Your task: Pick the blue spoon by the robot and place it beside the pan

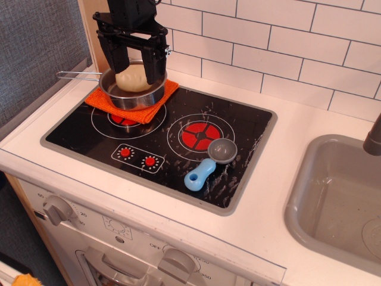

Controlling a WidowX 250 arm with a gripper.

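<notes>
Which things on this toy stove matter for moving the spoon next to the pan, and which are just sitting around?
Part of the job:
blue spoon
pan
gripper, over the pan

Just lying about:
orange cloth under the pan
pale dough-like lump in the pan
sink

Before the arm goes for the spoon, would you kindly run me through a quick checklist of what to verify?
1. Spoon in view and unobstructed, lying on the stove by the right burner: ok.
2. Gripper open and empty: ok.
3. Gripper near the spoon: not ok, it hangs over the pan at the back left.
4. Free spot beside the pan: ok, bare stove to its right.
5. Pan steady on the orange cloth: ok.
6. Fingers clear of the pan's rim: cannot tell.
</notes>
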